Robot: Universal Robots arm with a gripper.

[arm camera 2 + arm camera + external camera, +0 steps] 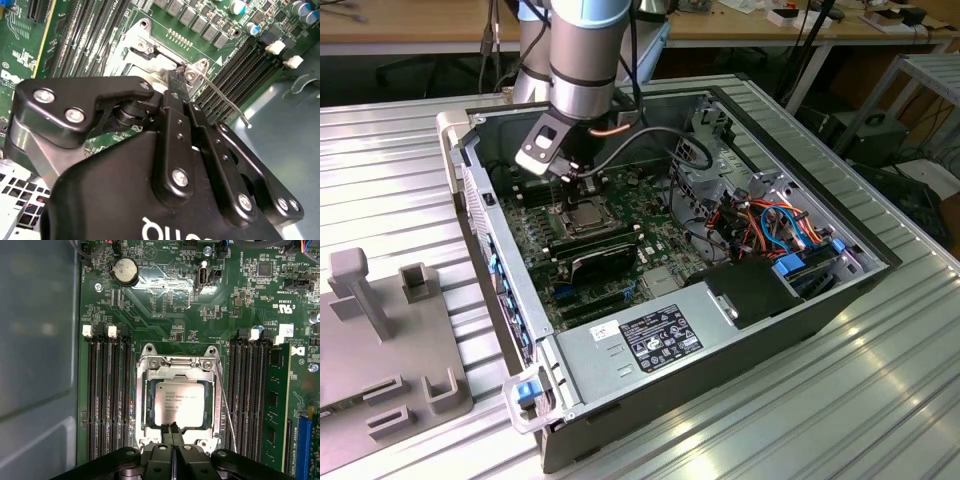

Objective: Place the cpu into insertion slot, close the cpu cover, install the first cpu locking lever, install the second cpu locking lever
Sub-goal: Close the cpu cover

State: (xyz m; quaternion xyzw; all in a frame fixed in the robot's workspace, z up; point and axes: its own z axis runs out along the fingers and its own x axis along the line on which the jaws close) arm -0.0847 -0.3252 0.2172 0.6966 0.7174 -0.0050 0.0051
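Note:
The cpu [178, 403], a silver square chip, lies in the insertion slot on the green motherboard, and it shows in the exterior view [588, 215] too. The grey cpu cover [145, 390] lies flat around it, framing the chip in its window. My gripper [173, 432] is shut, its black fingertips pressed together at the cover's near edge, touching or just above it. In the second wrist view the gripper [175, 85] tips stand at the cover's [145, 47] corner. One thin wire locking lever [227, 410] runs along one side of the socket, its free end [247, 125] sticking out over the memory slots.
Black memory slots [107, 395] flank the socket on both sides, with a memory stick [276, 405] in one. The open computer case's wall [480, 200], cables and a drive bay [790, 235] surround the board. A grey fixture [390, 340] sits on the ribbed table at the exterior view's left.

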